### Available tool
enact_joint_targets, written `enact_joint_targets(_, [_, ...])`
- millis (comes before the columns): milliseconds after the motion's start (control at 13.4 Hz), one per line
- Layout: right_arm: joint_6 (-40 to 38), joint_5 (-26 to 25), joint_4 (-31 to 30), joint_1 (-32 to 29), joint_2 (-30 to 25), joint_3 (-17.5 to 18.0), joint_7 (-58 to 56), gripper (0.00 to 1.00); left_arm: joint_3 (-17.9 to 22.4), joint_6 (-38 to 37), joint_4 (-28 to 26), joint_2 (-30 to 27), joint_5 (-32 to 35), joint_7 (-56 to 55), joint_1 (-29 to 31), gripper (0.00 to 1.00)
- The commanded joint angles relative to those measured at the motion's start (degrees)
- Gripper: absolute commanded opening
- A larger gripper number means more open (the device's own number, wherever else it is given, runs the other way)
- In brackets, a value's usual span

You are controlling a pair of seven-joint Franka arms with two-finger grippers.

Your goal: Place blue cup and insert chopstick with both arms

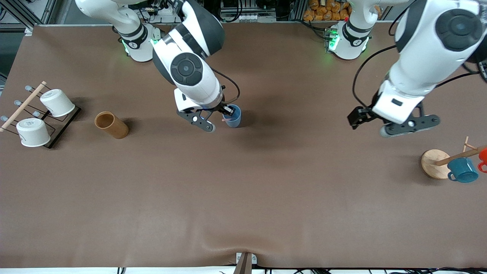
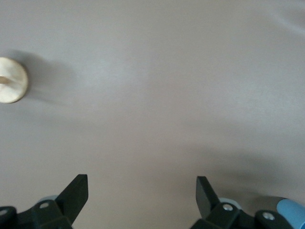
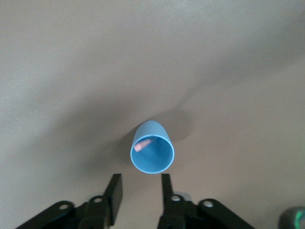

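Observation:
The blue cup (image 1: pixel 234 117) stands upright on the brown table, about midway between the two arms' ends. The pale-pink chopstick (image 1: pixel 226 119) leans inside it, and its tip shows inside the rim in the right wrist view (image 3: pixel 143 144). My right gripper (image 1: pixel 227 110) hovers over the cup's rim, open and empty. In the right wrist view the cup (image 3: pixel 152 149) lies just past its parted fingertips (image 3: pixel 115 177). My left gripper (image 1: pixel 409 125) hangs open and empty over bare table near the left arm's end, where it is moving. Its jaws stand wide apart (image 2: pixel 141 183).
A brown cylindrical holder (image 1: pixel 111 125) stands upright toward the right arm's end. Nearby is a rack (image 1: pixel 53 129) with two upturned white cups (image 1: pixel 57 102). A wooden mug tree (image 1: pixel 435 163) (image 2: pixel 12 80) with a teal mug (image 1: pixel 463 170) and a red mug (image 1: pixel 483 156) stands at the left arm's end.

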Motion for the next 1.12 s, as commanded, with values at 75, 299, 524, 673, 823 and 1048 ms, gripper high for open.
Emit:
enact_joint_targets(75, [0.27,-2.27,0.85,1.14,0.56,-0.46,4.66,1.0,-0.71,-2.31,0.81,-2.52,-1.73,6.49,4.06,1.0])
enact_joint_targets(299, [-3.67,-1.83,3.82,-3.15,-0.32,-0.63,3.44,1.0,-0.53,-6.78,4.76,-2.87,-4.21,10.2,6.18,1.0])
enact_joint_targets(524, [-9.65,-2.27,6.82,-7.64,-1.55,-1.24,-8.56,1.0,2.27,-7.76,5.13,-4.01,-3.59,14.92,5.66,1.0])
enact_joint_targets(673, [-13.43,-2.27,9.27,-12.55,-1.55,-1.42,-16.13,1.0,5.69,-8.2,5.04,-4.54,-3.68,20.98,5.05,1.0])
enact_joint_targets(823, [-15.81,-2.7,10.6,-16.77,-1.64,-1.42,-23.95,1.0,12.79,-8.46,5.12,-4.81,-3.68,22.77,-0.55,1.0])
enact_joint_targets(1048, [-15.82,-6.57,10.61,-22.14,-2.34,-1.78,-39.93,1.0,14.24,-11.79,5.12,-5.69,-4.47,23.47,-1.46,1.0])
